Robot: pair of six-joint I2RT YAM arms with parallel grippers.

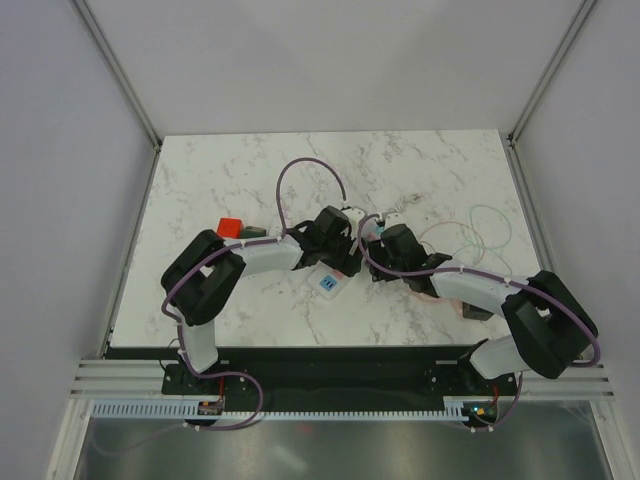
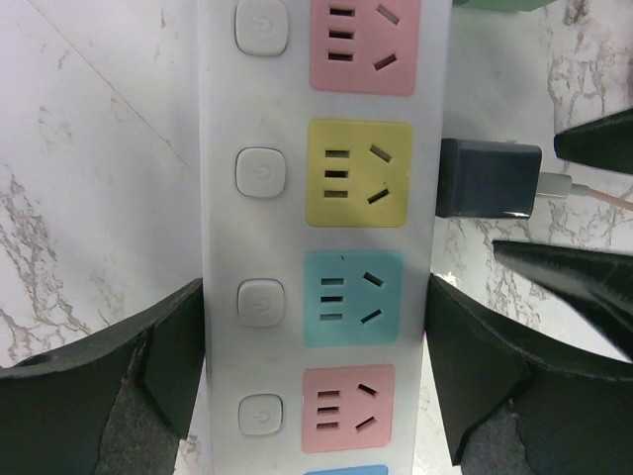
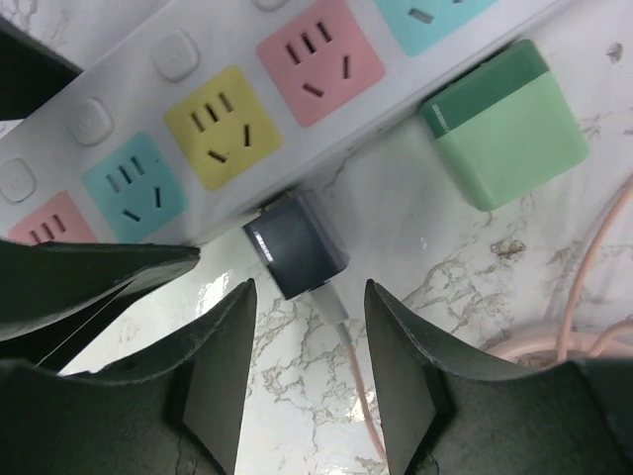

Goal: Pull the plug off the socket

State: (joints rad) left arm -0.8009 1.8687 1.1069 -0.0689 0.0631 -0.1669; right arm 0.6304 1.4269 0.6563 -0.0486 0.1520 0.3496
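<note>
Top external view: your two arms meet over the middle of the table (image 1: pixel 220 180). They hide the plug and most of the socket, so you can't judge progress from here.
Left wrist view: the socket (image 2: pixel 297 237) runs top to bottom through the frame's centre, lying flat on the table. Your left claw (image 2: pixel 315 307) straddles it at the teal outlet with a finger against each long edge, so it looks clamped on the strip to brace it.
Right wrist view: the plug (image 3: pixel 297 245) is the dark block at frame centre, butted against the socket's side edge below the yellow outlet. Its cable (image 3: pixel 356 396) trails toward the bottom of the frame. Your right claw (image 3: pixel 312 297) is part open, with a finger on either side of the cable just below the plug, and it holds nothing.
Done, as I judge it: the strip is braced and the right claw is lined up on the plug.
Left to do: the plug is not yet out. You need to close on it, then draw it straight away from the strip.
Only the left wrist shows: the finger contact on both edges of the socket.
Both wrist views show: the gap between each finger and the plug. The right wrist also shows a green adapter (image 3: pixel 504 124) at upper right, beside the socket and outside your line-up.
</note>
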